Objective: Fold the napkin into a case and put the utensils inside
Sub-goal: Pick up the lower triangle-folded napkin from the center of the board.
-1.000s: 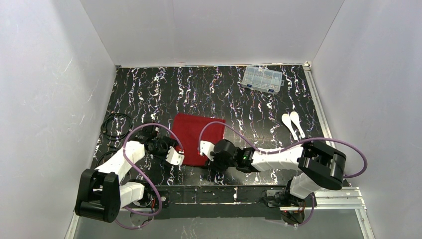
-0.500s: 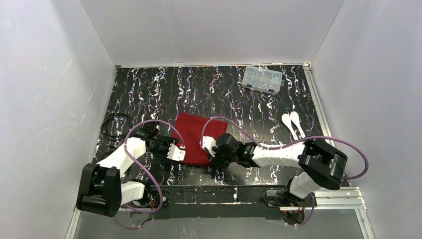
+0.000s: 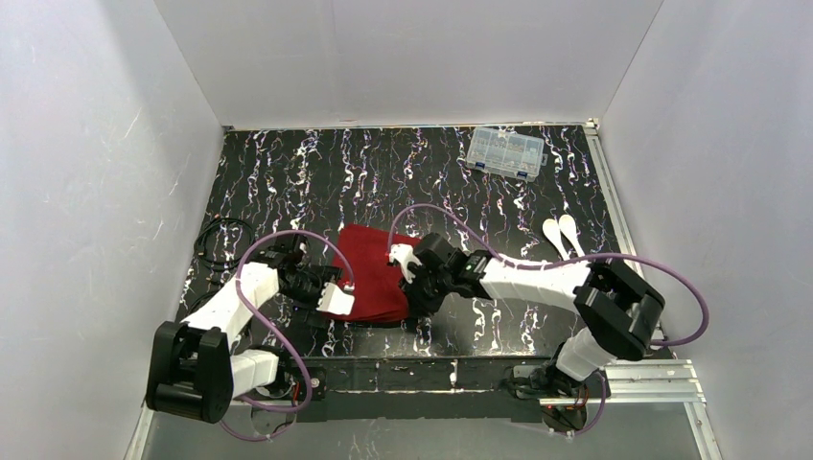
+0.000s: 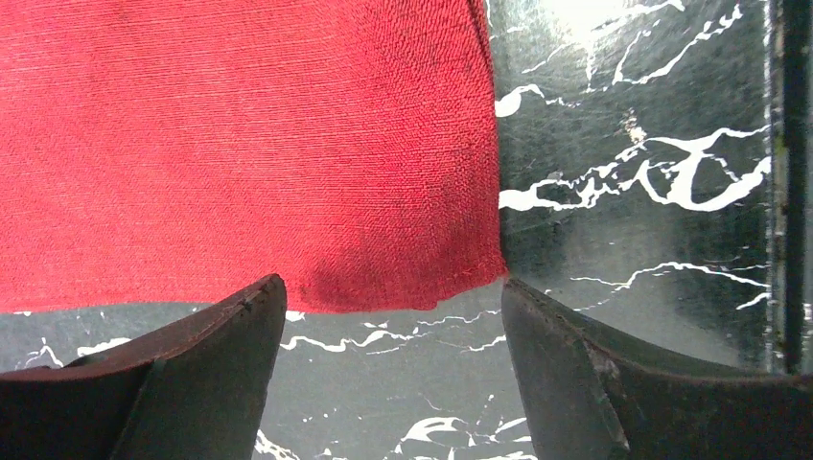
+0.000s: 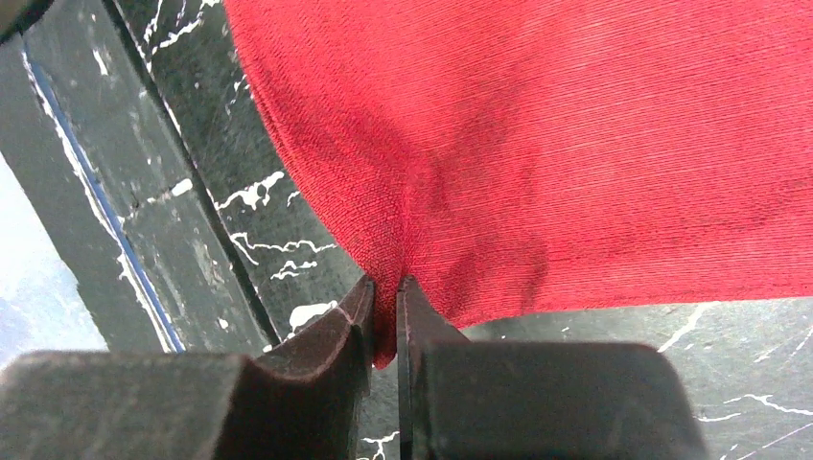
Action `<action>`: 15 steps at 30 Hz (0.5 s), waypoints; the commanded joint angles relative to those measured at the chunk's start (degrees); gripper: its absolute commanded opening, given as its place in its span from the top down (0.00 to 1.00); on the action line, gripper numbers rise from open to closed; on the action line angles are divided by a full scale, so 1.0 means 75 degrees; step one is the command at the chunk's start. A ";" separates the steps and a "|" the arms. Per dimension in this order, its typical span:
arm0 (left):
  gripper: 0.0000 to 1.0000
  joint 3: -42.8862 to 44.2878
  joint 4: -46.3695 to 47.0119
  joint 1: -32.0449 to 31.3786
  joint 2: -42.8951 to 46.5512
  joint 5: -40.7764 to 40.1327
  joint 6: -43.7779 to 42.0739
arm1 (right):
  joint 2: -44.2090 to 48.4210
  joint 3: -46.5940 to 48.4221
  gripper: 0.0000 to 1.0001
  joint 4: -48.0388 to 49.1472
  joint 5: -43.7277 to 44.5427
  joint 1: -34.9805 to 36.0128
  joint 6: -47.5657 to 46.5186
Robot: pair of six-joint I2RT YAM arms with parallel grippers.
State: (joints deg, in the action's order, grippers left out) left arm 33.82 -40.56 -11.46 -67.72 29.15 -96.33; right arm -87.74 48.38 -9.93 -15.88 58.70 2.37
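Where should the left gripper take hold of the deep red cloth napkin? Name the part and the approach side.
Grip the near left corner of the deep red cloth napkin, which lies just ahead of the open left gripper. Come in low from the left, one finger sliding under the hem. The right gripper pinches the opposite side.

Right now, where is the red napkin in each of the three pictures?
Top view: napkin at the near middle of the table.
Left wrist view: napkin fills the upper left, its corner inside the open left gripper.
Right wrist view: napkin fills the upper right, its edge pinched by the right gripper.
Shared landmark: the black, white-veined table.
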 commanded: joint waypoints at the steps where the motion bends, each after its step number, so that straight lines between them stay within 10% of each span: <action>1: 0.16 0.0602 -0.1109 0.0012 0.0381 0.0483 -0.0173 | -0.0400 0.0714 0.81 -0.0611 -0.0729 -0.0346 0.0630; 15: 0.21 0.0474 0.0578 -0.1514 0.1002 0.0960 0.3822 | -0.0945 0.1117 0.82 -0.0514 -0.1994 -0.1222 0.1371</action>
State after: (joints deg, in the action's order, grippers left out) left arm 36.99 -40.97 -18.50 -58.72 34.89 -81.80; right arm -93.65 53.67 -13.61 -26.85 51.09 11.07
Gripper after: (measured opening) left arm 0.795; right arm 0.195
